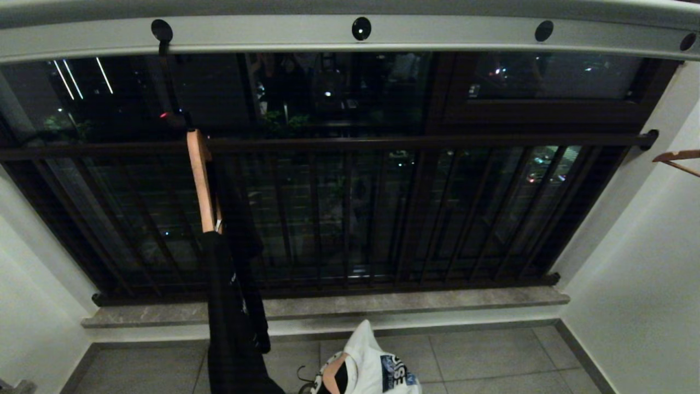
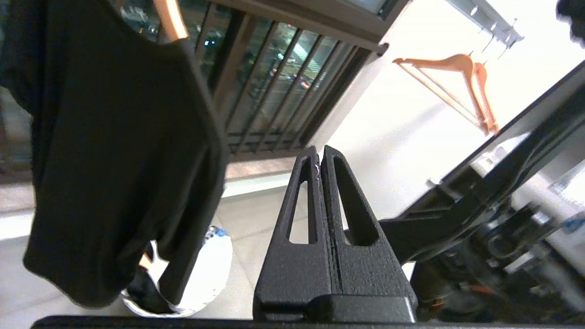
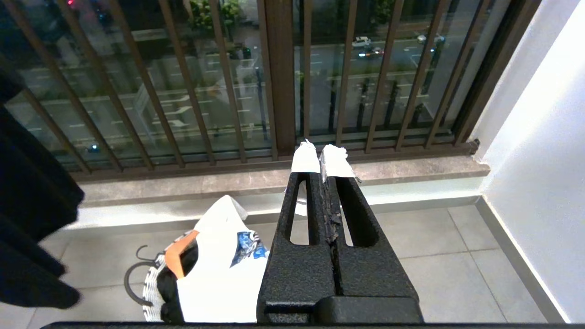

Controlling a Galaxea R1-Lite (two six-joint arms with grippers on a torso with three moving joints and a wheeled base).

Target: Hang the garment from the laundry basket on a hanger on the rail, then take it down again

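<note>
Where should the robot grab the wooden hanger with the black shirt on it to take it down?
Probably the bare upper arm of the wooden hanger, just under its dark hook. The black shirt covers only the lower part, so that wood is free. The hanger hangs edge-on from the rail, so coming from the robot's side and pinching across the thin wood looks easiest, then lifting the hook out of its hole.

I see a black garment hanging on a wooden hanger from the pale rail; the laundry basket sits on the floor.

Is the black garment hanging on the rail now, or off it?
Hanging: the black garment drapes from a wooden hanger hooked into the pale grey rail.
</note>
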